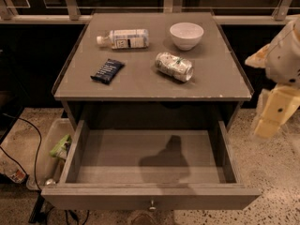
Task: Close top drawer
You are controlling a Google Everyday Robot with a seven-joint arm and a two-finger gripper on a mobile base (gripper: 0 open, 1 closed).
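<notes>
Plainly the top drawer stands pulled far out of the cabinet, empty, its flat front along the lower edge of the view with a small round knob at centre. It looks a light, stiff wooden box that should slide straight, so a flat push on the front near the knob would likely serve better than pinching that small, probably slippery knob. The gripper hangs beyond the drawer's right side, apart from it, spread or closed I cannot tell; a bottle, bowl, can and dark packet sit on the cabinet top.
</notes>
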